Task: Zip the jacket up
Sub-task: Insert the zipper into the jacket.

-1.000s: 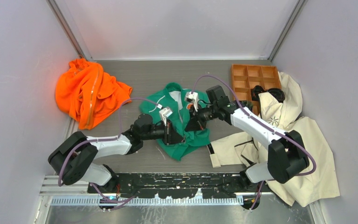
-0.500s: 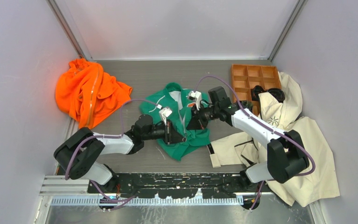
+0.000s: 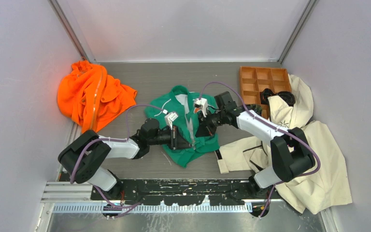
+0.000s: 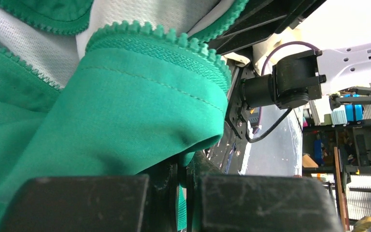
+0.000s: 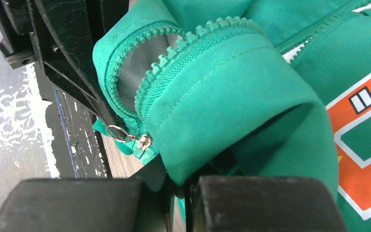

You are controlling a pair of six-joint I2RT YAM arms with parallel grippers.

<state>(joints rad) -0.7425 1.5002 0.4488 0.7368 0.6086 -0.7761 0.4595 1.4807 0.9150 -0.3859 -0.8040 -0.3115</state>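
Jacket [image 3: 189, 152] lies mid-worktop [image 3: 174, 72], front unzipped, right of the orange garment [image 3: 94, 99]. My left claw [image 4: 186, 188] is pressed together on one front panel's bottom edge, holding its zipper teeth [image 4: 174, 41] up and taut. My right claw [image 5: 183, 193] pinches the other panel's bottom edge just beside the slider [image 5: 142, 141], so I judge both ends are held near enough to mate. The cream coat [image 3: 314, 145] lies farther right.

jacket [image 3: 178, 96] central, garment [image 3: 94, 96] left, coat [image 3: 319, 150] right
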